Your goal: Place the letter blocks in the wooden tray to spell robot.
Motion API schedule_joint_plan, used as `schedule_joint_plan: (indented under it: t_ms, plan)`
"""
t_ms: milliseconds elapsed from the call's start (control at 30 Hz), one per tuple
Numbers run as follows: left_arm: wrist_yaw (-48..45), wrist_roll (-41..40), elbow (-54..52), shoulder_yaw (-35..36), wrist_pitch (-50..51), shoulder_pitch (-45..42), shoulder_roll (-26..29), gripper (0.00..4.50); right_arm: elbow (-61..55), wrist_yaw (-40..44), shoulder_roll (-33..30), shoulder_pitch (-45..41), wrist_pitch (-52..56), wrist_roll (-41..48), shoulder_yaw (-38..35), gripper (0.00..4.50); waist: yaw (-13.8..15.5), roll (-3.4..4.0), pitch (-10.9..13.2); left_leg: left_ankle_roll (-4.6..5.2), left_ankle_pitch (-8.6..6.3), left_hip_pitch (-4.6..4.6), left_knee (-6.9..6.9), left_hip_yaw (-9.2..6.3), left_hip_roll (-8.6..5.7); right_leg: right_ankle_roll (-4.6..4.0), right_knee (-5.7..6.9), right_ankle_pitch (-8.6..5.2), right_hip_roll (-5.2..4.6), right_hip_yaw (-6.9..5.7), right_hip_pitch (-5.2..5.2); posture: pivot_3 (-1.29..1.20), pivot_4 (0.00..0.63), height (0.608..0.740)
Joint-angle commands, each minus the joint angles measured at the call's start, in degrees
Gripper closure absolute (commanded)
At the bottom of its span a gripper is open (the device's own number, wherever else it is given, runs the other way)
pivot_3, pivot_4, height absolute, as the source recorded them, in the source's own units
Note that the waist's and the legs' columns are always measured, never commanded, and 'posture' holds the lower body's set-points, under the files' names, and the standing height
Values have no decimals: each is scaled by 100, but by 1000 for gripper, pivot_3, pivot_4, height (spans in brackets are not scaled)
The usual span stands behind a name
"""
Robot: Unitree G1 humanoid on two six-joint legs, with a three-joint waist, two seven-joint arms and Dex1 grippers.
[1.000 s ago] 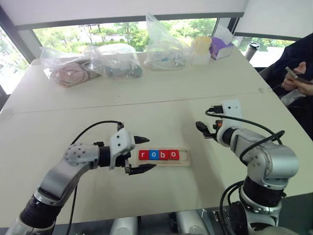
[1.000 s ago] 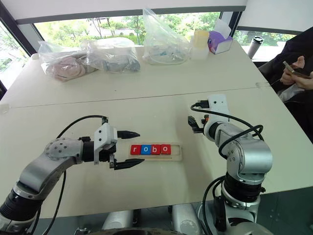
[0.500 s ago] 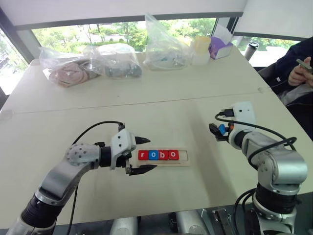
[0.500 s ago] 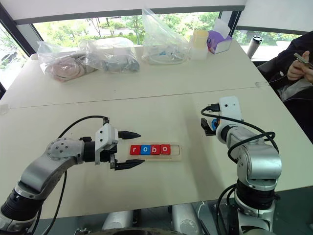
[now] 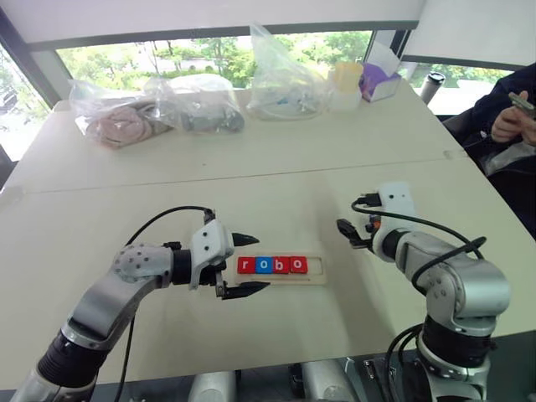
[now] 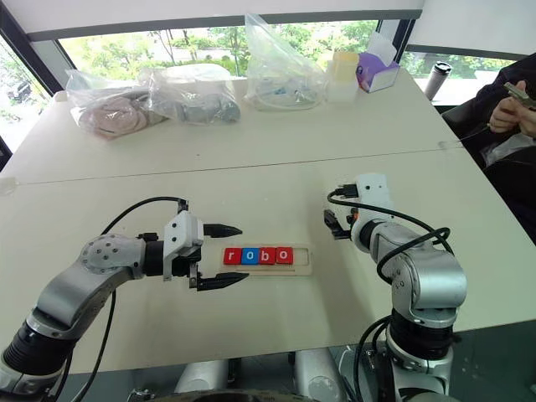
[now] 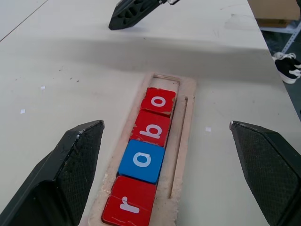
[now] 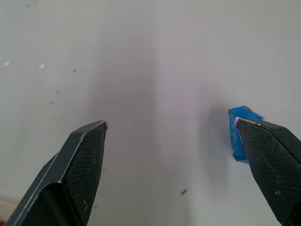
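Observation:
The wooden tray (image 5: 316,269) lies on the table in front of me. It holds a row of letter blocks: red r (image 7: 129,207), blue o (image 7: 141,160), red b (image 7: 151,128) and red o (image 7: 159,101). The slot at its right end is bare. My left gripper (image 5: 261,262) hovers open at the tray's left end, one finger on each side of the tray. My right gripper (image 5: 352,234) is open, low over the table to the right of the tray. In the right wrist view a blue block (image 8: 239,134) sits by one fingertip, partly hidden; I cannot tell whether they touch.
Plastic bags (image 5: 117,117) (image 5: 280,79), a yellow-lidded jar (image 5: 345,84), a purple box (image 5: 377,79) and a tumbler (image 5: 431,84) stand along the table's far edge. A person's hands (image 5: 511,117) show at the far right.
The right gripper swung out to the right half a second ago, then came back left and lower over the table. The left gripper and the tray have not moved.

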Motion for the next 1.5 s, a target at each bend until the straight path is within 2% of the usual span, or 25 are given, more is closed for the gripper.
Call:
schedule_joint_plan:
  t_ms: [33, 333, 467, 967, 1067, 1167, 1233, 1500]
  plan:
    - [15, -9, -77, 74, -84, -24, -5, 0, -298, 11, -26, -188, 36, 60, -82, 65, 5, 0, 0, 0, 0, 0, 0, 0, 0, 0, 0, 0, 0, 0, 0, 0, 150, 740]
    - [56, -13, -104, 47, -69, -15, -33, 0, -81, -158, -550, 137, -421, -166, 142, 65, 6, 0, 0, 0, 0, -1, -2, 0, -1, 0, -4, -1, -1, 0, 0, 0, 150, 740]
    - [48, -12, -97, 42, -76, -21, -37, 0, 43, -231, -515, 317, -633, -231, 256, 65, -10, 0, 0, 0, 0, -1, -3, 1, 0, 3, -5, -3, 0, 0, -1, 0, 150, 740]
    - [60, 1, -123, 73, -32, -39, -18, 0, 914, -582, -161, 110, -842, -346, 51, 65, -1, 0, 0, 0, 0, -2, -3, 1, 0, 1, -5, -1, 0, 0, -1, 0, 150, 740]
    - [69, -1, -121, 72, -31, -40, -19, 0, 960, -648, -109, 128, -788, -365, 0, 857, 0, 0, 0, 0, 0, -2, -3, 0, 0, 2, -5, -1, 0, 0, -1, 0, 150, 740]
    - [80, -4, -121, 69, -35, -36, -20, 0, 959, -670, -81, 123, -755, -360, -39, 2443, 3, 0, 0, 0, 0, -2, -3, 1, 0, 2, -5, -1, 0, 0, -1, 0, 150, 740]
    - [87, -8, -135, 64, -33, -27, -20, 0, 918, -666, -100, 117, -714, -350, -44, 3335, 2, 0, 0, 0, 0, -2, -3, 1, 0, 1, -5, -1, 0, 0, -1, 0, 150, 740]
    - [66, 4, -111, 4, -64, -35, -45, 0, -194, -500, -98, 472, 292, -99, -269, 3340, 13, 0, 0, 0, 0, -4, -4, 0, 0, 1, -5, -1, 0, 0, -2, 0, 150, 740]
